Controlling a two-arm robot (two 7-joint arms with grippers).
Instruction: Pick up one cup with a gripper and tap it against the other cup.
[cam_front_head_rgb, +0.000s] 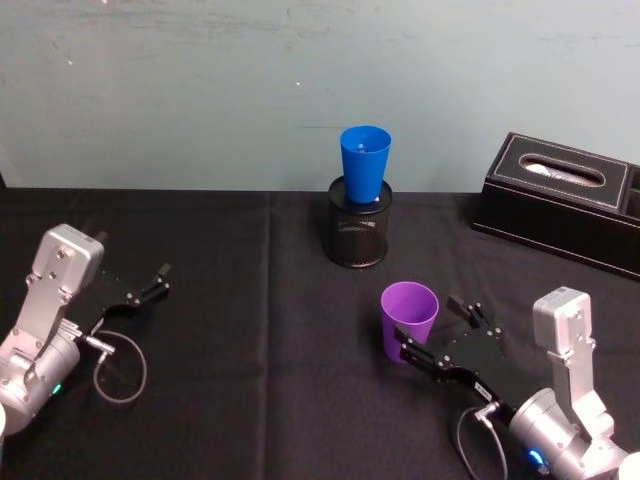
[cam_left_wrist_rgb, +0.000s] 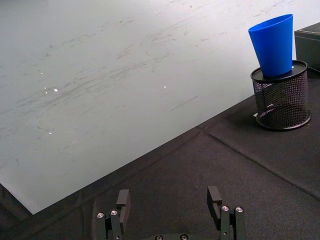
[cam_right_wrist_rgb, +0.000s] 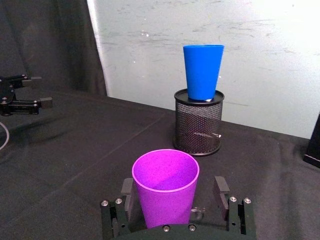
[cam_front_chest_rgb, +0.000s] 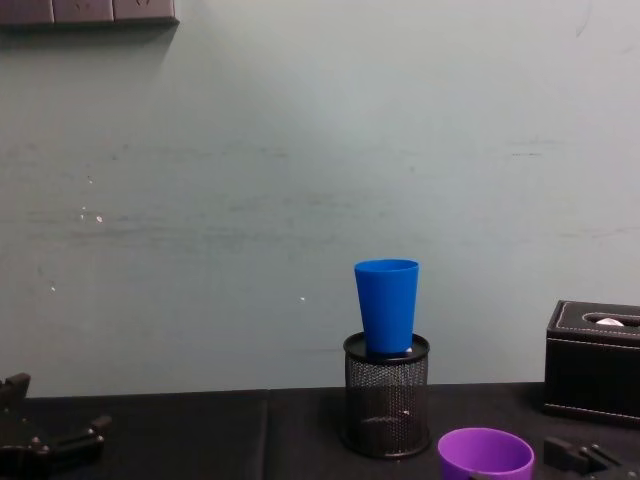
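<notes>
Grasp step — your right end effector (cam_right_wrist_rgb: 173, 184) sits open around the purple tapered plastic cup (cam_front_head_rgb: 408, 318) on the tabletop (cam_front_head_rgb: 250, 350). Next you'll need to close, then lift it to the bright blue plastic cup (cam_front_head_rgb: 364, 165) perched on the black wire-mesh holder (cam_front_head_rgb: 358, 235). Left end effector (cam_front_head_rgb: 155, 282) is parked open.

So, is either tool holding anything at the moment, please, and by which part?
Nothing is held. The right tool stands open around the lower part of the purple cup without touching it; the left tool is empty.
</notes>
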